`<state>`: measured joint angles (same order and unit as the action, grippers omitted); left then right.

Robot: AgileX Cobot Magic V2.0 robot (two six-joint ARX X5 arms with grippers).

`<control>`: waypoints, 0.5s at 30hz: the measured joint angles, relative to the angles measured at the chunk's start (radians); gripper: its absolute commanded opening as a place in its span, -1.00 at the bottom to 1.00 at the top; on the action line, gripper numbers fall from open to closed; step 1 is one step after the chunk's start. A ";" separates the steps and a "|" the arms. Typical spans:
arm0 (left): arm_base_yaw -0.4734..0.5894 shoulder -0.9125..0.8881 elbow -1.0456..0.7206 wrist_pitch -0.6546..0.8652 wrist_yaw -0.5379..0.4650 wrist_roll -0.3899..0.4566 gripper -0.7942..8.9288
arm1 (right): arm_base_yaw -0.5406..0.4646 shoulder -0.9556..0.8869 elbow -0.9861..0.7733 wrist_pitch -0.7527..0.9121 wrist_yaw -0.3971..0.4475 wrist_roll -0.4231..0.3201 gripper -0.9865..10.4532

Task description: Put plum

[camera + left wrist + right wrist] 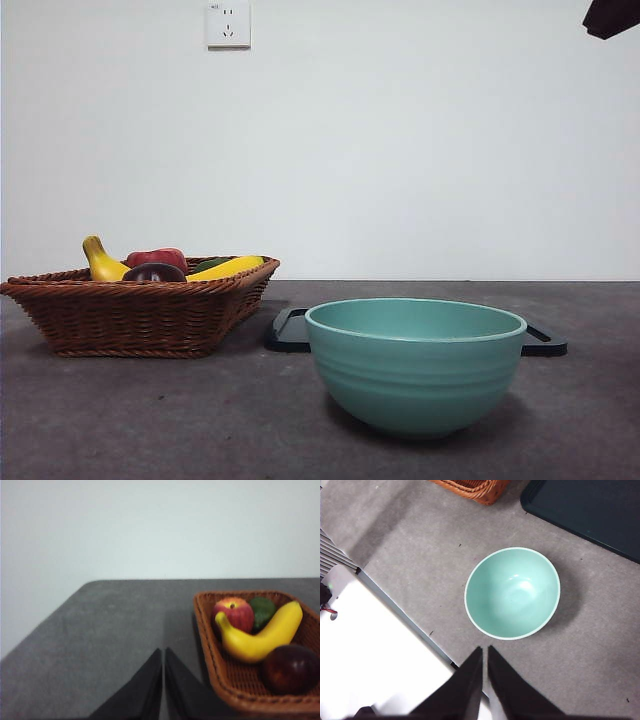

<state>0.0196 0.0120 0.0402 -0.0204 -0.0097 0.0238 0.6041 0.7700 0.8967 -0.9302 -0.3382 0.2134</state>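
- I see the plum (pixel 291 669) lying in the basket (pixel 130 315), at the corner nearest my left gripper (pixel 163 655), just beside the banana (pixel 260 635).
- Behind the banana sit a red apple (pixel 234 614) and a green fruit (pixel 263 610).
- My left gripper is held level above the table beside the basket, jaws together, holding nothing.
- My right gripper (pixel 484 652) hovers high over the near edge of the table (pixel 420 545), jaws together and empty; a teal bowl (pixel 512 593) sits just ahead of it.
- A dark tray (pixel 590 510) lies behind the bowl, right of the basket.
- A wall socket (pixel 228 23) has a mark I can't read.
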 measured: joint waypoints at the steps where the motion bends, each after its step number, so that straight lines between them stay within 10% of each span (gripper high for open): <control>1: 0.000 -0.003 -0.007 -0.001 0.000 0.000 -0.82 | 0.000 0.000 0.000 0.000 0.000 0.000 -0.82; 15: 0.000 -0.006 -0.008 -0.164 0.000 -0.012 -0.82 | 0.000 0.000 0.000 0.000 0.000 0.000 -0.82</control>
<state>0.0196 0.0055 0.0322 -0.1844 -0.0101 0.0116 0.6041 0.7700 0.8967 -0.9302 -0.3382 0.2134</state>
